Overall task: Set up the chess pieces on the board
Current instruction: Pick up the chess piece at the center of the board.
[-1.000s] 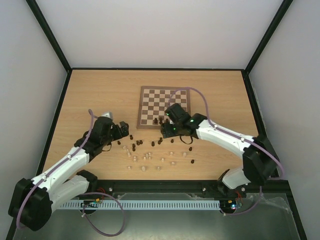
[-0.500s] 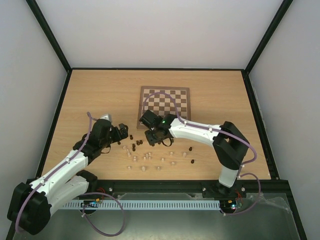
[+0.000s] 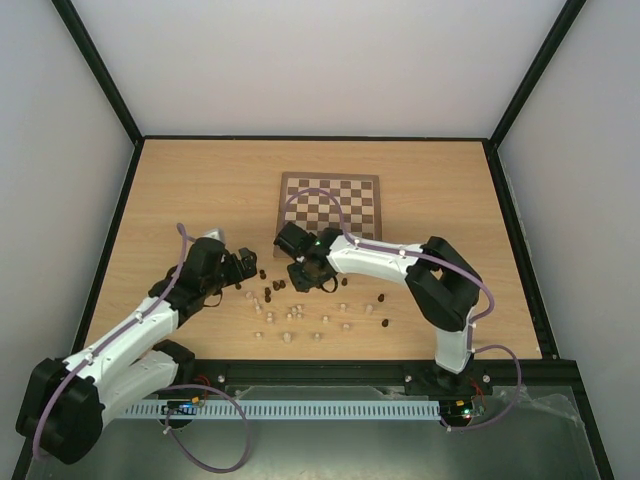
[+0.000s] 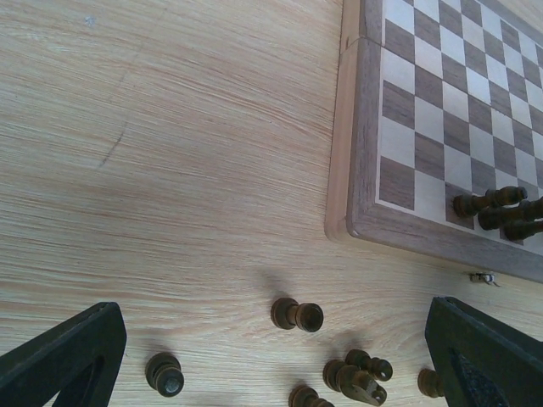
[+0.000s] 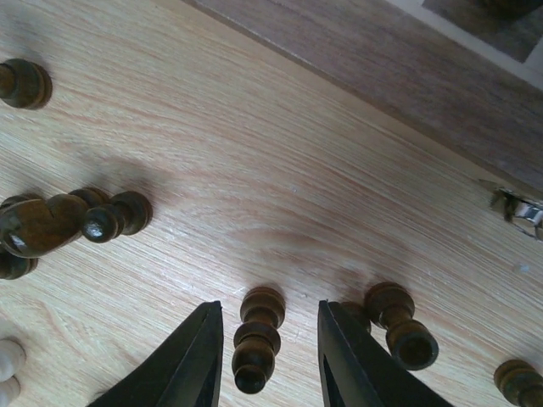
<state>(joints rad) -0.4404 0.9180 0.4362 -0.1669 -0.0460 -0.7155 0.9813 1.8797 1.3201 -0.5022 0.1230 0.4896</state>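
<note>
The board (image 3: 329,212) lies at the table's middle back; a few dark chess pieces (image 3: 318,241) stand at its near edge, also seen in the left wrist view (image 4: 489,201). Loose dark pieces (image 3: 268,291) and pale pieces (image 3: 298,318) are scattered in front of it. My right gripper (image 3: 304,276) is open and low over the table, its fingers (image 5: 188,365) on either side of an upright dark piece (image 5: 257,341) without touching it. My left gripper (image 3: 244,265) is open wide and empty, near an upright dark pawn (image 4: 298,315).
The board's brown frame (image 4: 360,144) lies ahead of the left gripper. More dark pieces (image 5: 399,324) stand close to the right gripper's fingers, and a metal clasp (image 5: 516,206) sticks out of the board's edge. Black rails border the table.
My right arm has swung left from the board's near edge to the loose dark pieces and come down around one. My left arm has hardly moved.
</note>
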